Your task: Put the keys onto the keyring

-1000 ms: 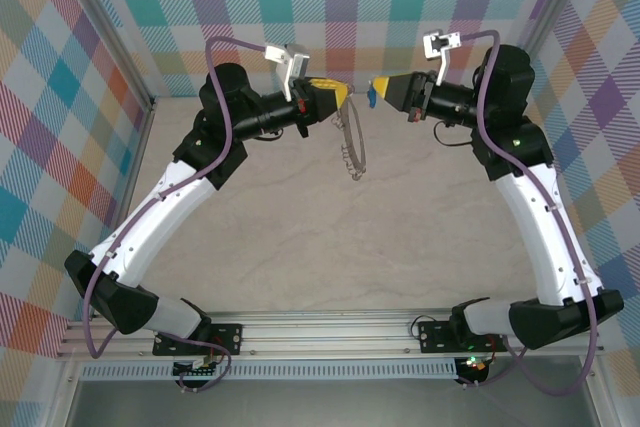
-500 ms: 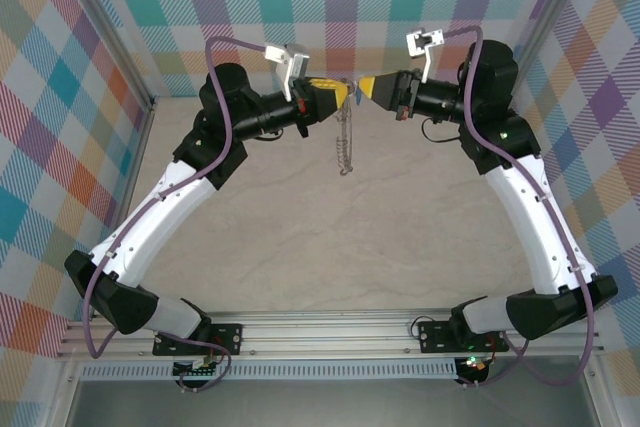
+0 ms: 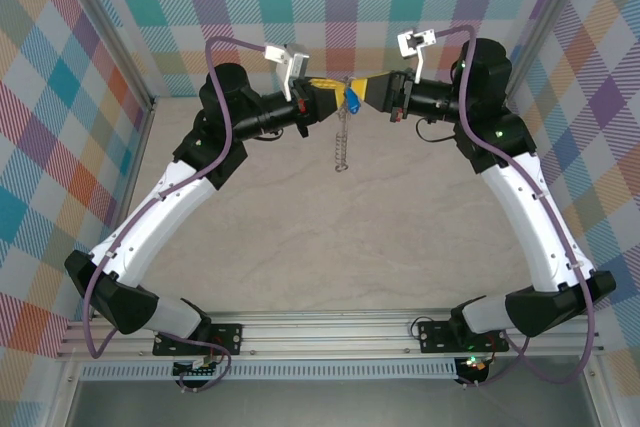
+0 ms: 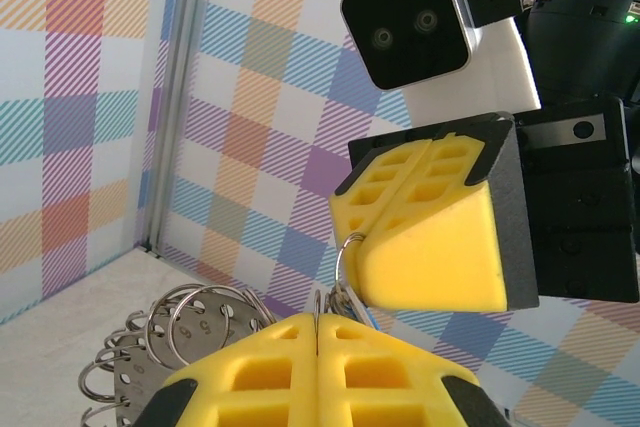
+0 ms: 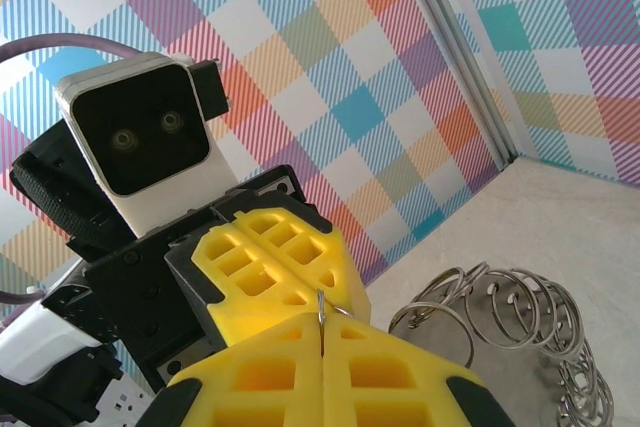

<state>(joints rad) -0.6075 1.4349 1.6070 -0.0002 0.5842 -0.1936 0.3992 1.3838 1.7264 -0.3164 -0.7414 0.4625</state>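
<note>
Overhead, the pale marbled tabletop [image 3: 350,247] carries nothing under the work. Both arms meet in the air toward its 12 o'clock edge.

The left gripper [image 3: 338,89] has its yellow fingers pressed together on the top of the large thin silver metal keyring [image 3: 342,142]. The keyring hangs edge-on from that pinch, its fringe of small wire loops trailing toward 6 o'clock. In the left wrist view those loops [image 4: 180,332] bunch at 8 o'clock of the fingers.

The right gripper [image 3: 368,89], nose to nose with the left from the 3 o'clock side, is likewise closed. It appears to pinch the short silver shank of the tiny blue oval-headed key [image 3: 352,99], whose head pokes out between the two tips, touching or just beside the hoop's top.

By the look of it, the keyring is light, stiff flat metal with small wire loops along its rim, slick on foam and free to swing, so a grip close to the working loop suits it. The key is lighter still and easily twisted, so it is best held by the flat head or shank, leaving its hole clear.
</note>
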